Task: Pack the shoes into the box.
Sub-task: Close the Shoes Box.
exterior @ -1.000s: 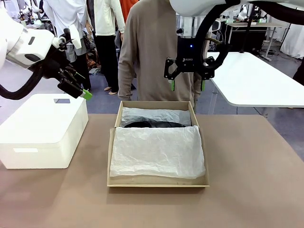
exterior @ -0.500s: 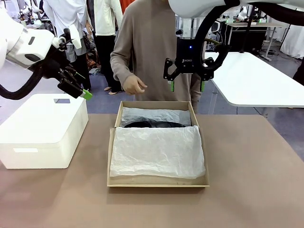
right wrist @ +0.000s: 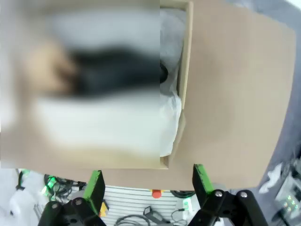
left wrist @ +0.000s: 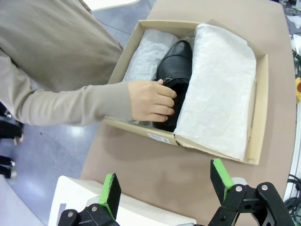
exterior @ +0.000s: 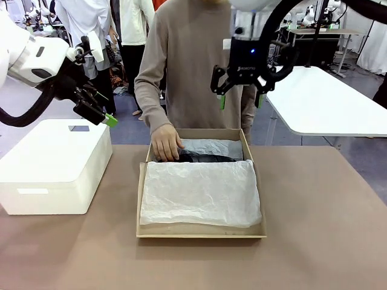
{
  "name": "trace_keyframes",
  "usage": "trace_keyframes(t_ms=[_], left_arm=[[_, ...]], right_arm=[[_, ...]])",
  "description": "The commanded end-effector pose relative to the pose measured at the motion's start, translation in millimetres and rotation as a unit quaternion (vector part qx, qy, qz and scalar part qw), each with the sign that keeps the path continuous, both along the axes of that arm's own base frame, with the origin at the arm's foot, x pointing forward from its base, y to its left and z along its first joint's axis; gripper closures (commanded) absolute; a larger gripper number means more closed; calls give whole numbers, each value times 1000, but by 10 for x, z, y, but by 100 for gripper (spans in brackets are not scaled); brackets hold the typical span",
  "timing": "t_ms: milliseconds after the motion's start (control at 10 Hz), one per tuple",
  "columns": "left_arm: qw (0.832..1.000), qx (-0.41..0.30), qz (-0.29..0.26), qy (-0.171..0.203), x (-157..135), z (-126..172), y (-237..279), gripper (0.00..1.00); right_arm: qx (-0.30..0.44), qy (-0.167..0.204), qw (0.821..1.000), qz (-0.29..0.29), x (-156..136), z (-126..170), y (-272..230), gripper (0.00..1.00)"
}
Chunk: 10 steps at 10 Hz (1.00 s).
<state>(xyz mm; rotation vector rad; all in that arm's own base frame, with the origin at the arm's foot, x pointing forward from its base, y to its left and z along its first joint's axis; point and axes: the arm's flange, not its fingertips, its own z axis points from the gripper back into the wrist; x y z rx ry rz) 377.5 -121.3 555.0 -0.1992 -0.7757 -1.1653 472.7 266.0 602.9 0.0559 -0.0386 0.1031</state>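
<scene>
Step in hand, as judged: seating a shoe (left wrist: 173, 80) in the box (exterior: 143, 205), done by the person. The person's hand (left wrist: 151, 100) is inside the far strip of the box, fingers curled over the heel end of the shoe and grasping it. The shoe lies lengthwise along the box's far wall on white tissue, toe towards the box's right end.

A sheet of tissue paper (exterior: 199, 193) covers the near part of the box; whether a second shoe lies under it cannot be told.

The left gripper (left wrist: 165, 183) hangs above and left of the box, over a white bin (exterior: 54, 163), jaws apart and empty. The right gripper (exterior: 240, 100) hangs above the box's far right corner, jaws apart and empty.

Recommendation: both arms hold clear of the box while the hand is inside it. The shoe should be pressed flat against the far wall, sole down, so the near tissue can fold over it without bunching
</scene>
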Motion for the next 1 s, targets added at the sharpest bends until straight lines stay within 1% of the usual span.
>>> trace_keyframes(t_ms=[0, 100, 200, 300, 400, 500, 700, 800, 900], left_arm=[[1000, -7, -1, 3, -2, -14, 0, 0], [1000, -7, -1, 3, -2, -14, 0, 0], [1000, -7, -1, 3, -2, -14, 0, 0], [1000, -7, -1, 3, -2, -14, 0, 0], [1000, -7, -1, 3, -2, -14, 0, 0], [1000, -7, -1, 3, -2, -14, 0, 0], [1000, -7, -1, 3, -2, -14, 0, 0], [1000, -7, -1, 3, -2, -14, 0, 0], [1000, -7, -1, 3, -2, -14, 0, 0]], right_arm=[[59, -4, 997, 43, -143, -12, -490, 17], [63, -1, 997, 44, -177, 29, -678, 34], [65, 4, 996, 65, -217, 49, -847, 51], [62, 3, 993, 100, -263, 54, -1024, 69], [50, -12, 989, 138, -314, 37, -1180, 86], [39, -35, 984, 172, -343, 7, -1319, 100], [32, -62, 968, 243, -371, -88, -1497, 100], [55, -82, 955, 281, -371, -140, -1573, 100], [59, -98, 939, 324, -375, -207, -1628, 100]])
